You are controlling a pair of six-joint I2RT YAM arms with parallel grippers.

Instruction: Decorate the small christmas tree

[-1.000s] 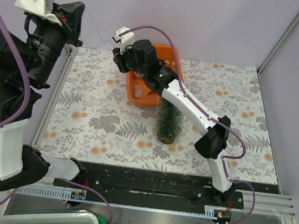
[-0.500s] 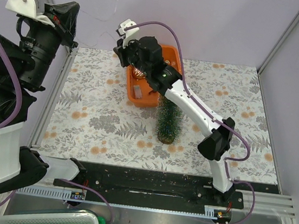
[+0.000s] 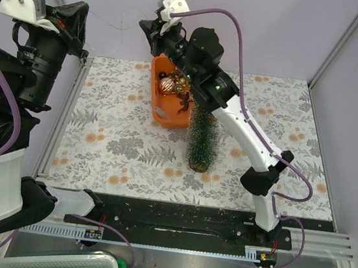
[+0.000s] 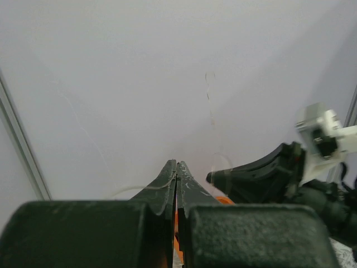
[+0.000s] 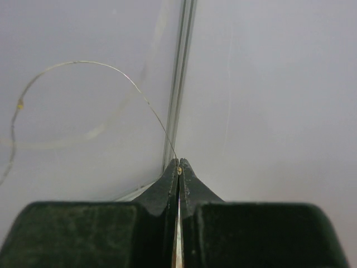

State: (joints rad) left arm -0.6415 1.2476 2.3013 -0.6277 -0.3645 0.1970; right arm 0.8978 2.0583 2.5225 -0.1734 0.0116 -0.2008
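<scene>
Standing up straight on its round wooden foot, the small christmas tree (image 3: 202,142) is in the middle of the leafy tablecloth (image 3: 112,142), a little way past the two arm bases. It is dark green with pale tips.

Just behind the tree, and a bit to its left, sits the orange tray (image 3: 158,108). From above, the tree's tip seems to meet the tray's near corner, but I cannot tell if they touch. Shiny round balls (image 3: 167,85) in gold and copper lie in the tray.

The white right arm (image 3: 245,126) rises from the right of the tree, crosses above it and the tray, and ends high up behind the tray. The right gripper (image 5: 179,165) is there, far behind the tree and to its left, up in the air by the pale back wall (image 5: 268,84). Its two black fingers are pressed tight together, and they pinch a thin wire (image 5: 83,62). The wire bends away from the tips in a big loop. A tiny yellow dot sits right where the fingers bite it.

The left gripper (image 4: 176,168) is far off to the left of the tree, high up past the edge of the cloth, and it faces the right gripper. Its fingers are pressed together too. The thin wire comes in from the left and ends at its tips, so it looks pinched there as well. A faint bit of the wire shows in the air between the two grippers.
</scene>
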